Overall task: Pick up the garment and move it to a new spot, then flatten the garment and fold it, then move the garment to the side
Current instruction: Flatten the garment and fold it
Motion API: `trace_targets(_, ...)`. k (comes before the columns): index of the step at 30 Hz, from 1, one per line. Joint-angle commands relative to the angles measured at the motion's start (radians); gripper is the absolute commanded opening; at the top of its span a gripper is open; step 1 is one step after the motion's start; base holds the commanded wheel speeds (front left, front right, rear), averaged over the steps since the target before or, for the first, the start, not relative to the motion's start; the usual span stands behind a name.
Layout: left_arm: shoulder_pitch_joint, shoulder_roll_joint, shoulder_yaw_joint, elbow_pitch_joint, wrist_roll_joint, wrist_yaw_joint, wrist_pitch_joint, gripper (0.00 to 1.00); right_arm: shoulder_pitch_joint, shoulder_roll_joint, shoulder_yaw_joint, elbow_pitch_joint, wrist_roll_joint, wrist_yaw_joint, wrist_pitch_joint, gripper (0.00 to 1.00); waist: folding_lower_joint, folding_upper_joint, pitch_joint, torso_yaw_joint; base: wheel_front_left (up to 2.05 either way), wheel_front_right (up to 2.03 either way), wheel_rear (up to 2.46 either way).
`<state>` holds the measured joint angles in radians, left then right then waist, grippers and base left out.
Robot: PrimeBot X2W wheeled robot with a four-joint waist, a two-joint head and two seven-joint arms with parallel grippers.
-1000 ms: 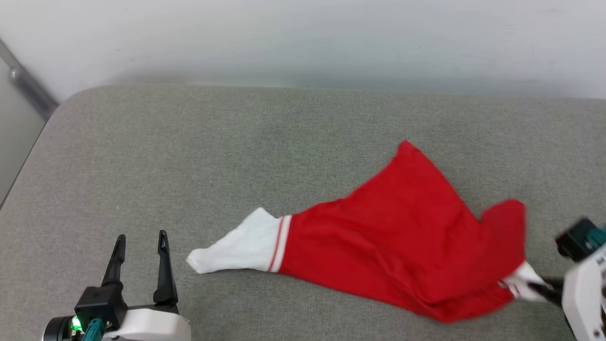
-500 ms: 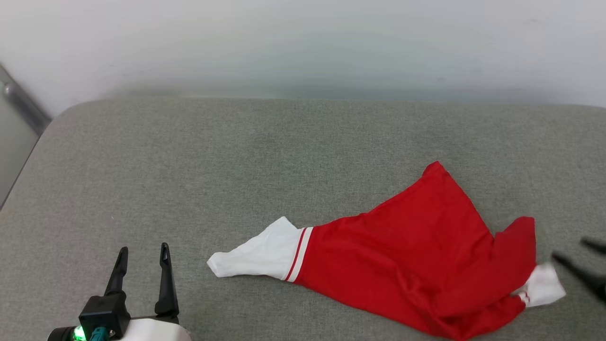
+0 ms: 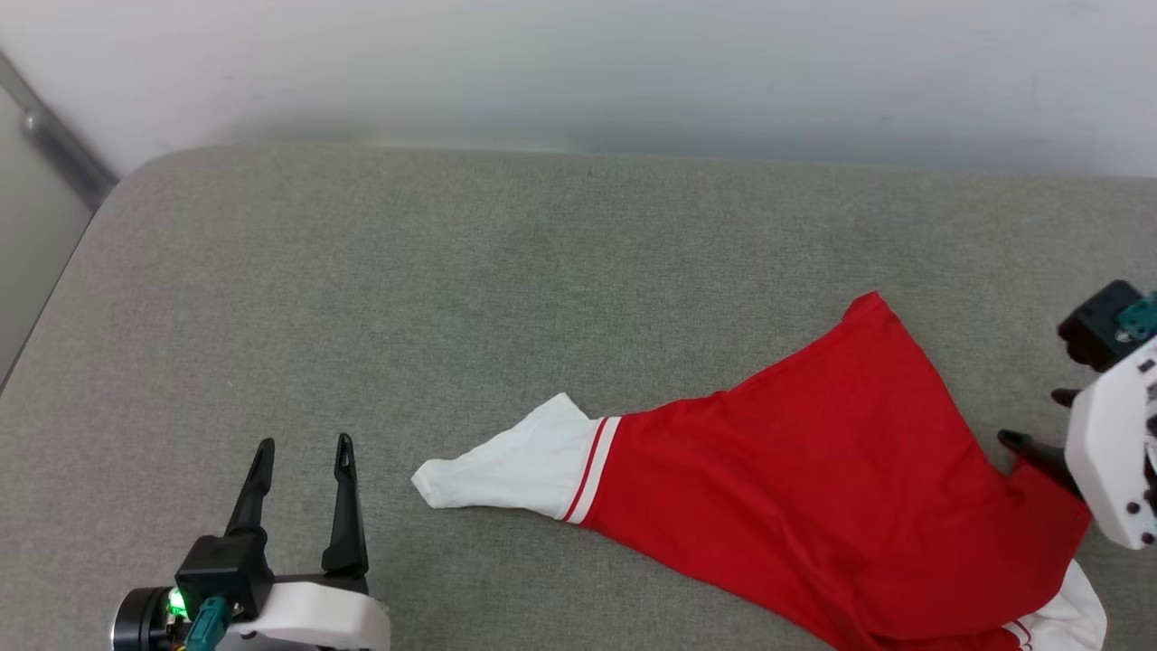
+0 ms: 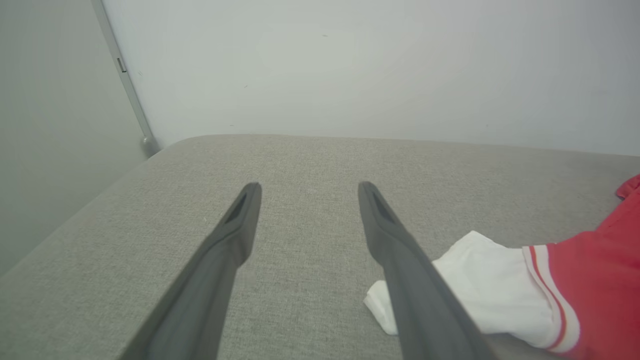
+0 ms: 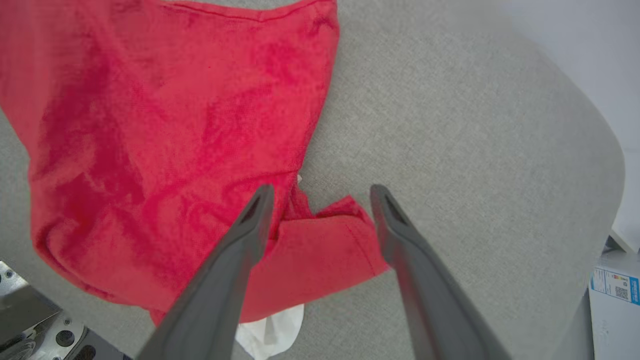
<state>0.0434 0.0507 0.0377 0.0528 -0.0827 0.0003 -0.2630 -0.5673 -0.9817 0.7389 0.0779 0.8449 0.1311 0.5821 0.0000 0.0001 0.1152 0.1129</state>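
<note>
The left claw point(image 3: 304, 441) rests low over the grey cushion point(image 3: 452, 271) with its two dark fingers spread apart and nothing between them. Bare fabric lies ahead of its tips, up to the pale wall point(image 3: 578, 63).

Just to the right of this claw is the garment point(image 3: 813, 479), spread flat on the cushion. Its white sleeve point(image 3: 515, 466) points toward the claw, and the sleeve's tip lies near the right finger without touching it. In the left wrist view that finger crosses in front of the sleeve's tip. A red-and-white striped band joins the sleeve to the red body, which widens away to the right and rises to a pointed corner farther from the robot.

The right claw point(image 3: 1030, 416) stands at the garment's far right edge, fingers parted and gripping nothing. In the right wrist view a small folded red flap point(image 5: 325, 240) lies below the gap between its fingers, and most of the red cloth spreads to the left of them. Whether the tips touch the cloth I cannot tell. A second white sleeve point(image 3: 1076, 615) peeks out from under the red cloth, beneath this claw's wrist.
</note>
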Motion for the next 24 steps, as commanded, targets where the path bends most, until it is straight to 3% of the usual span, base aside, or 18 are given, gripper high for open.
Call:
trace_targets(1, -0.021, -0.001, -0.006, -0.001, -0.005, 0.003, -0.003, 1.0, -0.031, 0.051, 0.028, 0.045, -0.003, -0.001, 0.052, 1.0, 0.0, -0.0001, 0.025, 0.015, 0.0, 0.0, 0.0)
trace_targets(5, -0.038, -0.001, -0.013, -0.002, -0.009, 0.007, -0.003, 1.0, -0.071, 0.133, 0.08, 0.164, -0.049, -0.001, 0.091, 1.0, 0.0, -0.0001, 0.058, 0.026, 0.0, 0.0, 0.0)
trace_targets(10, -0.059, -0.001, -0.018, 0.0, -0.014, 0.008, -0.003, 1.0, -0.087, 0.249, 0.141, 0.363, -0.074, -0.001, 0.062, 1.0, 0.0, -0.0001, 0.093, 0.036, 0.0, 0.0, 0.0)
trace_targets(14, -0.07, -0.001, -0.02, 0.005, -0.015, 0.008, -0.002, 1.0, -0.067, 0.307, 0.231, 0.45, -0.057, -0.001, 0.036, 1.0, 0.0, -0.0001, 0.103, 0.04, 0.0, 0.0, 0.0)
trace_targets(15, -0.07, -0.001, -0.02, 0.006, -0.015, 0.01, -0.003, 1.0, -0.072, 0.31, 0.245, 0.454, -0.05, -0.001, 0.015, 0.62, 0.0, -0.0001, 0.103, 0.04, 0.0, 0.0, 0.0)
trace_targets(16, -0.07, -0.001, -0.018, 0.006, -0.015, 0.011, -0.003, 1.0, -0.091, 0.304, 0.252, 0.454, -0.048, -0.001, -0.012, 0.0, 0.0, -0.0001, 0.103, 0.039, 0.0, 0.0, 0.0)
trace_targets(24, -0.061, 0.0, -0.021, 0.01, -0.016, 0.013, -0.003, 1.0, -0.269, 0.225, 0.274, 0.393, -0.047, -0.001, -0.184, 0.0, 0.0, -0.0001, 0.083, 0.05, 0.0, 0.0, 0.0)
